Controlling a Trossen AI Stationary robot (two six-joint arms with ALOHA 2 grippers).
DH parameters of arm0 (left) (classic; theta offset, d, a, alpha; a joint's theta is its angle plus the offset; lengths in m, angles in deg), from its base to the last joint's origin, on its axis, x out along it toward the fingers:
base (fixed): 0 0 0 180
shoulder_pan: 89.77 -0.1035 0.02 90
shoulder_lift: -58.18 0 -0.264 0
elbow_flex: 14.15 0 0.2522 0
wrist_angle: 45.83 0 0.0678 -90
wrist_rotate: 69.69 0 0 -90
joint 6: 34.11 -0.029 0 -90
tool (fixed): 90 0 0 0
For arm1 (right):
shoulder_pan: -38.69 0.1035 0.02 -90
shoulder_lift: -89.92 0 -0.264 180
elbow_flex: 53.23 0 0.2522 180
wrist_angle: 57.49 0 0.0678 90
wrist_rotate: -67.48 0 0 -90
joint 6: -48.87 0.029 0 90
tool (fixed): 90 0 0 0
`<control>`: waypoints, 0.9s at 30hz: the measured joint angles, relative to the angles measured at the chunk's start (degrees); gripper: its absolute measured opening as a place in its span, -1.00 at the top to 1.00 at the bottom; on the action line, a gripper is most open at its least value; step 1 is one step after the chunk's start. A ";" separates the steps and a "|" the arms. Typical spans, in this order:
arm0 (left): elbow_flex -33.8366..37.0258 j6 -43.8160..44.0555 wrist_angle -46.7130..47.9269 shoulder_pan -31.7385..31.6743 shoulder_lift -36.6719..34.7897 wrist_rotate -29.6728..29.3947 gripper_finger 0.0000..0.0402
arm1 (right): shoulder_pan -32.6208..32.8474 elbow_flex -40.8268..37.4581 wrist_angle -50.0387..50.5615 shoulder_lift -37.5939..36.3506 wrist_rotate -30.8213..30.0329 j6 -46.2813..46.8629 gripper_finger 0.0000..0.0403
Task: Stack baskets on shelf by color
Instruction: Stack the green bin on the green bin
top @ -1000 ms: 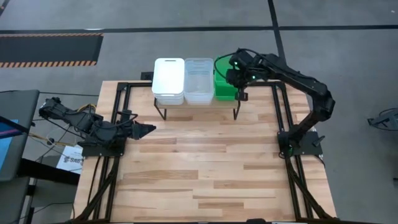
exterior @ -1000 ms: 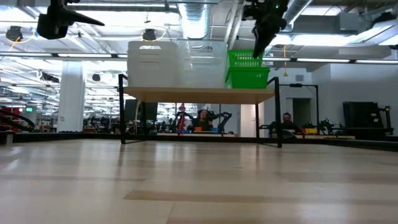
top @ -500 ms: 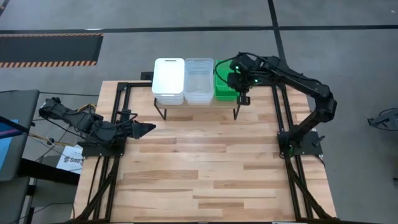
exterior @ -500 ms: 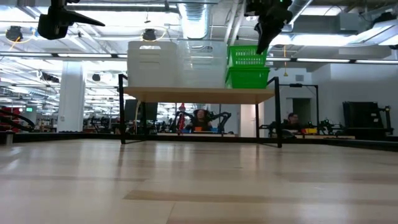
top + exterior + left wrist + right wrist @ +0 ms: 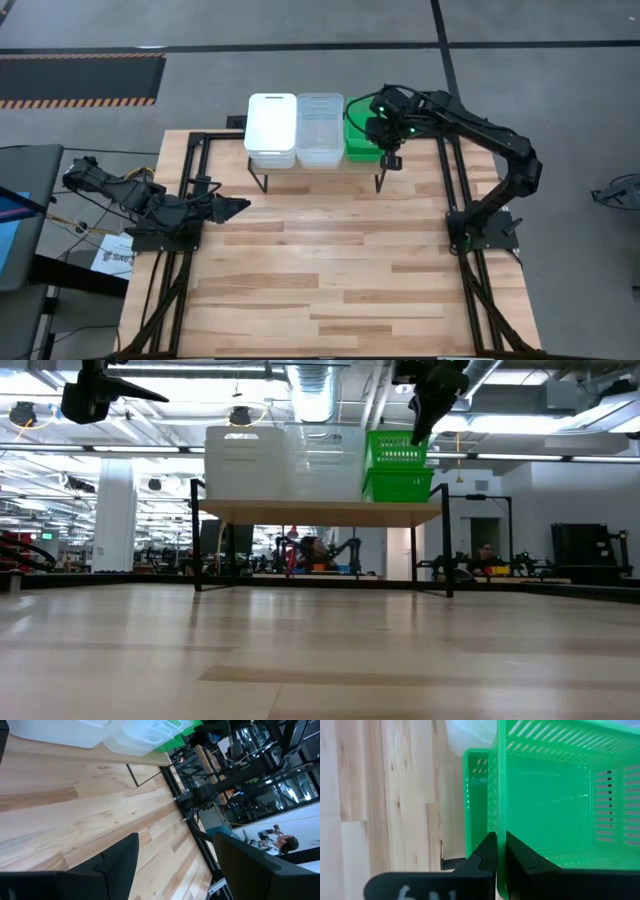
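While the top green basket [image 5: 555, 800] sits on the green stack [image 5: 398, 468] at the right end of the shelf [image 5: 320, 512], the right gripper [image 5: 500, 851] has its two fingers pinched around that basket's near wall, one finger inside and one outside, so it's gripping the rim. From the wrist camera you can see the lower green basket [image 5: 476, 805] poking out a bit under the top one, so they're slightly offset.

Next to the green pile on the shelf top are the clear baskets [image 5: 319, 129] in the middle and the white baskets [image 5: 271, 129] on the left end, all three stacks side by side and pretty much touching.

Over on the left side of the wooden table [image 5: 330, 270], the left gripper [image 5: 236, 208] hangs above the boards with its jaws spread wide, holding nothing, well apart from the shelf.
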State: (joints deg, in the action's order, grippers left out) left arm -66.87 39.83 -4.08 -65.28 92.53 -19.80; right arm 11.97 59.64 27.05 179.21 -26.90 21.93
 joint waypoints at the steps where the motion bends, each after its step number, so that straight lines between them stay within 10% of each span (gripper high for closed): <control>1: 0.00 -0.13 0.00 0.00 0.00 0.00 -0.23 | 0.00 0.00 -0.17 0.00 0.00 0.00 0.81; 27: 0.00 0.76 1.21 0.00 0.00 -0.77 -0.23 | -3.09 -0.04 0.36 4.01 4.31 -2.04 0.80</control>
State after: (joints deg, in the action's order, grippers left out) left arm -66.87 40.59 -2.87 -65.28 92.53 -20.58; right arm 8.88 59.61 27.41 183.22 -22.59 19.89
